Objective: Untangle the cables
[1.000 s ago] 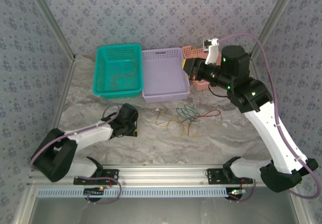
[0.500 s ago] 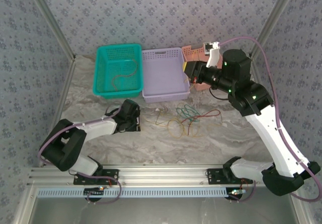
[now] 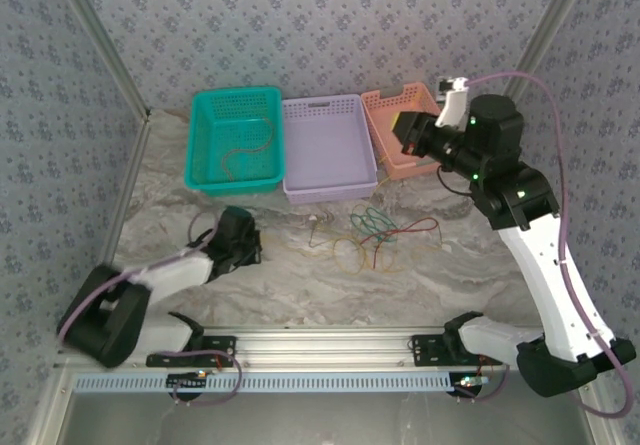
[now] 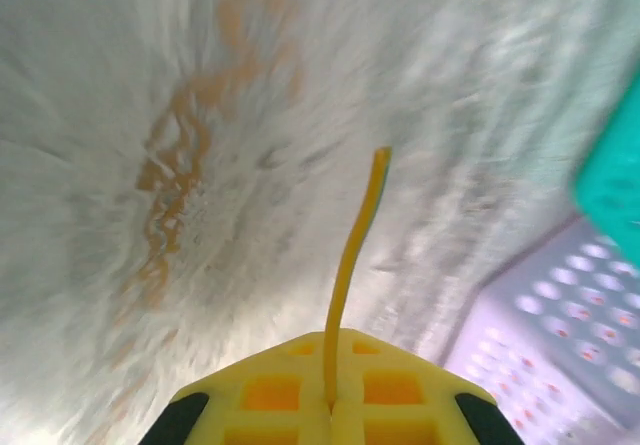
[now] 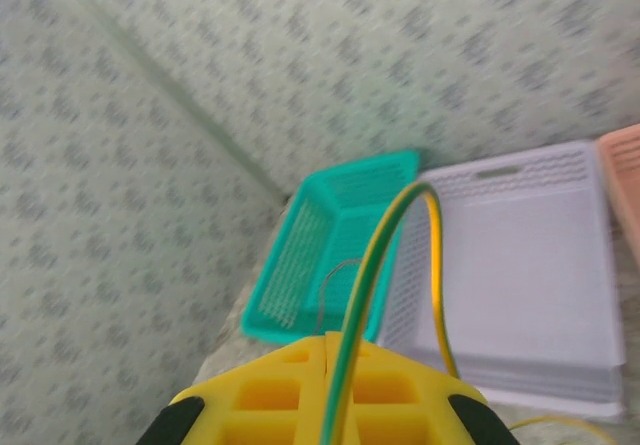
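The cables (image 3: 370,233) lie in a loose clump of yellow, green and red strands on the table, in front of the purple basket. My left gripper (image 3: 243,233) is low over the table, left of the clump. In the left wrist view it (image 4: 330,337) is shut on a yellow cable (image 4: 345,265) whose free end sticks out ahead. My right gripper (image 3: 408,130) hangs high over the pink basket. In the right wrist view it (image 5: 328,341) is shut on a yellow-green cable (image 5: 385,235) that arches up and falls away.
Three baskets stand in a row at the back: teal (image 3: 203,145) with a thin cable (image 3: 245,150) inside, purple (image 3: 366,150) and pink (image 3: 385,160). Patterned walls close the back and both sides. A metal rail (image 3: 330,345) runs along the near edge.
My left gripper has shut on the yellow cable and drawn back to the left. The right arm has moved slightly right, from the edge of the purple basket to over the pink one.
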Robot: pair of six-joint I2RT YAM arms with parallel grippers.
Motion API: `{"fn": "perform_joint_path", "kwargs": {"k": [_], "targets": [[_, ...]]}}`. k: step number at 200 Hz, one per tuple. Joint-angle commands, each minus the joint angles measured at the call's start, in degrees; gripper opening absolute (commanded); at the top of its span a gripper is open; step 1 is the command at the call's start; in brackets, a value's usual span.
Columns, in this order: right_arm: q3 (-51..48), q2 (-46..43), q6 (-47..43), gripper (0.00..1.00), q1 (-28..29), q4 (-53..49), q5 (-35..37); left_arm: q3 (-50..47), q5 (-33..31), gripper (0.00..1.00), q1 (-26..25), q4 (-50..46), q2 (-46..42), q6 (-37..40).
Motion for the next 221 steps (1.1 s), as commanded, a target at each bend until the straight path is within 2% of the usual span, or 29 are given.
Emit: {"fn": "perform_joint_path", "kwargs": {"k": [1, 21, 47, 81, 107, 126, 150, 190, 221], "targets": [[0.64, -0.50, -1.00, 0.00, -7.28, 0.76, -0.80, 1.84, -8.89, 0.00, 2.35, -14.78, -15.97, 9.22], [2.27, 1.55, -0.46, 0.00, -13.42, 1.63, -1.93, 4.06, -7.30, 0.00, 8.18, -24.46, -26.59, 15.53], [4.37, 4.14, -0.91, 0.00, -18.82, 1.09, -0.87, 7.38, -1.30, 0.00, 18.09, -31.80, -33.05, 22.56], [5.96, 5.79, 0.05, 0.00, -25.46, 1.04, -1.31, 15.85, 4.13, 0.00, 29.02, -37.54, -31.71, 31.89], [6.33, 6.77, 1.59, 0.00, -27.39, 3.17, -6.60, 23.31, 8.99, 0.00, 32.84, -34.97, -26.18, 37.67], [7.10, 8.58, 2.22, 0.00, -24.98, 7.27, -15.23, 30.25, 16.39, 0.00, 32.52, -28.65, -19.64, 41.64], [12.17, 12.22, -1.33, 0.00, -17.51, 6.60, -15.72, 39.88, 22.08, 0.00, 26.93, -23.39, -11.32, 46.08], [21.80, 22.82, -0.39, 0.00, -10.91, 8.79, -16.22, 55.34, 20.02, 0.00, 11.90, -22.87, 1.87, 53.48], [32.10, 34.30, 0.69, 0.00, -8.27, 9.58, -17.77, 62.51, 18.62, 0.00, 5.46, -20.33, 12.97, 56.02]]}}
